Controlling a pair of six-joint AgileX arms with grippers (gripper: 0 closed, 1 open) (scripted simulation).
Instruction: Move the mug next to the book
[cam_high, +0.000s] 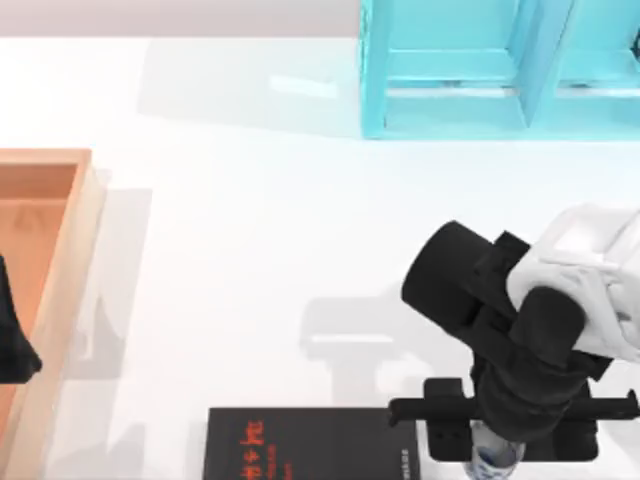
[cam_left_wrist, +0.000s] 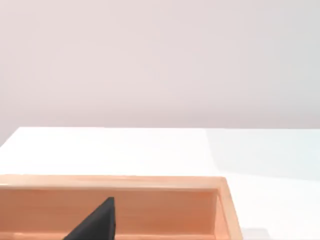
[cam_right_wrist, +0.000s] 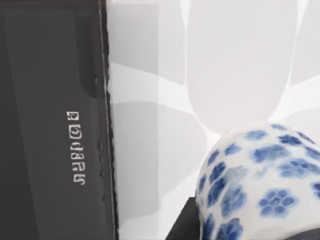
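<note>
Mug (cam_high: 496, 460) sits just beside the book (cam_high: 310, 445), off its right edge, with a strip of bare white surface (cam_high: 250, 280) between them in the right wrist view. Right gripper (cam_high: 497, 440) hangs directly over the mug, and whether its fingers grip or have let go I cannot tell. Judging by that narrow gap, placement looks nearly done. Left gripper (cam_high: 15, 345) is parked well away from the book, over the wooden tray (cam_high: 70, 260).
</note>
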